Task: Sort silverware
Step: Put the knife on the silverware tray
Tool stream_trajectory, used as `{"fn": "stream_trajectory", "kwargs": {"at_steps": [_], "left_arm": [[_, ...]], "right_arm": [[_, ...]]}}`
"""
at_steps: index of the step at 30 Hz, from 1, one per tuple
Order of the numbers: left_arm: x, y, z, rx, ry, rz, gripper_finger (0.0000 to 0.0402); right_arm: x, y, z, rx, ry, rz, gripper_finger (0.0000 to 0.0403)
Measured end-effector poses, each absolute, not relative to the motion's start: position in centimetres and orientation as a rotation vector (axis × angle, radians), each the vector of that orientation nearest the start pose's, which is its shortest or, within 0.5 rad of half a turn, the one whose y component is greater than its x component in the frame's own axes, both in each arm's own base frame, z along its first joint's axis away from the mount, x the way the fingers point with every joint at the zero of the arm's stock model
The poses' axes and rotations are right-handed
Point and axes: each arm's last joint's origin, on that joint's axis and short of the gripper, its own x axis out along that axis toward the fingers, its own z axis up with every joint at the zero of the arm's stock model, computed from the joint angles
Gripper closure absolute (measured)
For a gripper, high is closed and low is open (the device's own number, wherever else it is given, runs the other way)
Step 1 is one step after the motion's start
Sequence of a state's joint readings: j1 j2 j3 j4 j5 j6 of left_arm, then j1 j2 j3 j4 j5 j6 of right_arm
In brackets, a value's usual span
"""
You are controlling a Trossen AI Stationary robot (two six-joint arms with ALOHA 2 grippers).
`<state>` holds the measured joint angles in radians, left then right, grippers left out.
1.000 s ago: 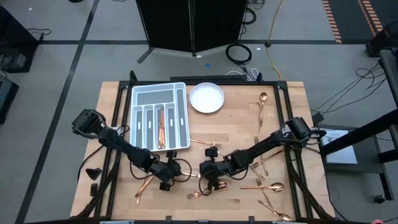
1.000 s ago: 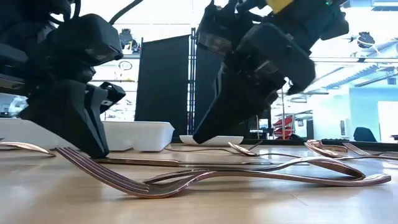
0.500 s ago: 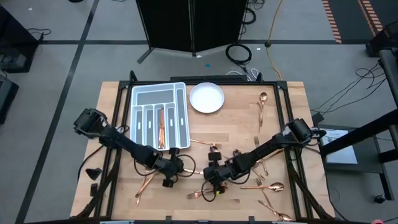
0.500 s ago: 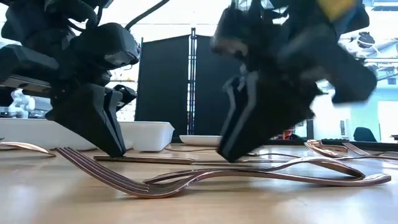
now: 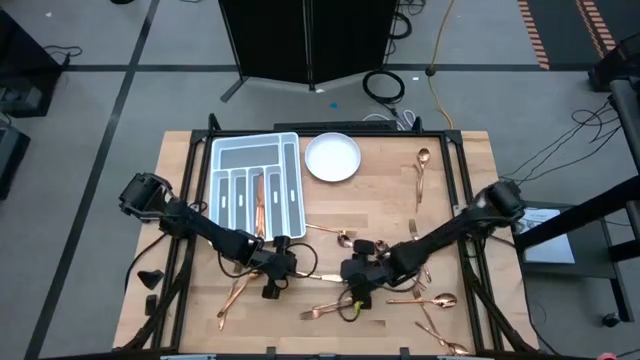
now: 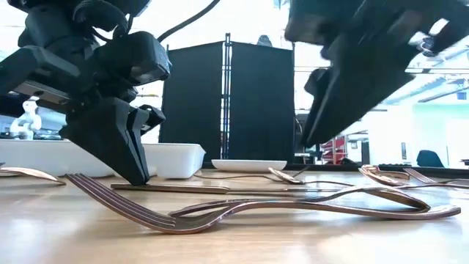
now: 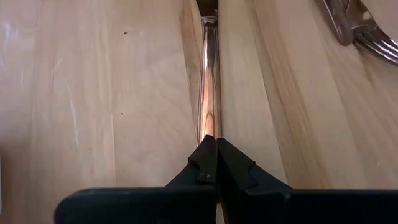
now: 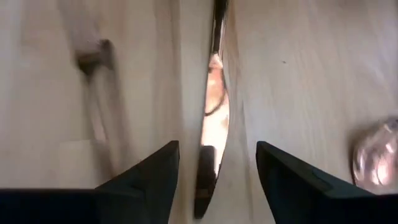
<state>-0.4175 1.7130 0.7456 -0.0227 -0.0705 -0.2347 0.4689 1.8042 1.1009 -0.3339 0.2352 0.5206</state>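
Note:
A copper knife (image 5: 316, 276) lies flat on the wooden table near its front middle, between my two grippers. My left gripper (image 5: 276, 272) is shut, and its tips stand down on the knife's left end (image 6: 138, 180). My right gripper (image 5: 353, 284) hangs open above the knife's right end. In the right wrist view the blade (image 8: 214, 99) lies on the table below the gap between the fingers (image 8: 217, 149), and they do not touch it. More silverware is scattered over the table's near and right parts. My left gripper sets its shut fingertips (image 7: 216, 144) down on the knife's handle (image 7: 210, 118), close to its left end. The fingers slant down from the table's left and lie along the knife. The knife stays flat on the table. The tips hide whether any metal sits between them.
A grey compartmented tray (image 5: 225, 160) at the far left holds one copper piece (image 5: 259, 205), and a white plate (image 5: 332, 157) stands beside it. A fork (image 6: 183, 216) lies near the front edge. Spoons and forks lie at the right (image 5: 421, 175), (image 5: 428, 299).
My right gripper has opened, risen and drawn back toward the right edge. My left gripper has shifted a little toward the far edge and the right along the knife. The knife has stayed flat where it was.

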Motion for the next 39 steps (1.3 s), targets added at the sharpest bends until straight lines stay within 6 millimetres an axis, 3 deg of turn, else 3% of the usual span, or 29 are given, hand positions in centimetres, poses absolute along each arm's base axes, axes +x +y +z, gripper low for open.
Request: {"fn": "stream_trajectory", "kwargs": {"at_steps": [3, 6, 10, 14, 20, 26, 39], "left_arm": [[27.4, -11.9, 11.6, -0.001, 0.997, -0.189, 0.0402], [27.4, -11.9, 11.6, -0.042, 1.005, -0.166, 0.0402], [27.4, -12.0, 11.6, -0.099, 1.011, -0.133, 0.0401], [27.1, -12.4, 11.6, -0.2, 1.03, -0.116, 0.0401], [26.9, -12.9, 11.6, -0.226, 1.039, -0.118, 0.0401], [26.8, -13.0, 11.5, -0.222, 1.04, -0.12, 0.0401], [26.9, -13.0, 11.5, -0.225, 1.037, -0.121, 0.0401]], "right_arm": [[29.1, 14.3, 17.0, 0.277, 0.973, -0.109, 0.0209], [26.1, 12.8, 16.9, 0.627, 0.889, -0.174, 0.0216], [22.9, 11.6, 14.9, 1.168, 0.703, -0.25, 0.0225], [21.0, 11.8, 13.3, 1.427, 0.572, -0.212, 0.0233], [21.9, 12.7, 13.0, 1.393, 0.57, -0.207, 0.0231], [23.3, 13.1, 11.6, 1.359, 0.682, -0.404, 0.0237], [26.3, 13.8, 10.3, 1.334, 0.688, -0.452, 0.0243]]}}
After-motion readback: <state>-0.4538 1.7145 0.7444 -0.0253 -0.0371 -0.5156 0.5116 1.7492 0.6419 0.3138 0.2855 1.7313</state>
